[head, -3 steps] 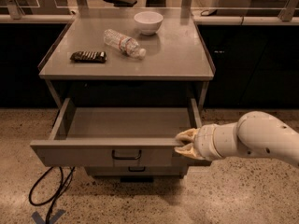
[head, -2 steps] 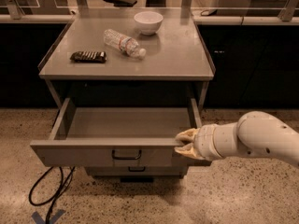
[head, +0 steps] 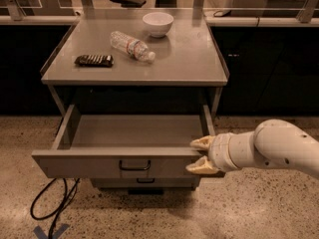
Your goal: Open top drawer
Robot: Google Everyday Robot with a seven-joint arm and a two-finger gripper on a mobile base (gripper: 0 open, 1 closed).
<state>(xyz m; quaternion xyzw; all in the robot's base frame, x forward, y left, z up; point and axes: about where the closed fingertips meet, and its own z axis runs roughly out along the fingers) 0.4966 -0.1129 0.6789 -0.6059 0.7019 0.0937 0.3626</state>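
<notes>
The top drawer [head: 94, 164] stands pulled well out toward the near side under the tabletop [head: 192, 59], as far out as it was a second ago. Its grey floor is in plain view, and the dark loop handle [head: 134, 166] sits at the centre of the front. The gripper [head: 200, 156] has not moved from the drawer front's right end. Its fingers [head: 202, 143] are spread wide, one at the top edge and one lower. A shorter drawer [head: 144, 183] shows below. On the tabletop are a white bowl [head: 158, 23] at the far side, a clear bottle [head: 132, 46] lying on its side, and a dark flat object [head: 93, 60] to the left.
</notes>
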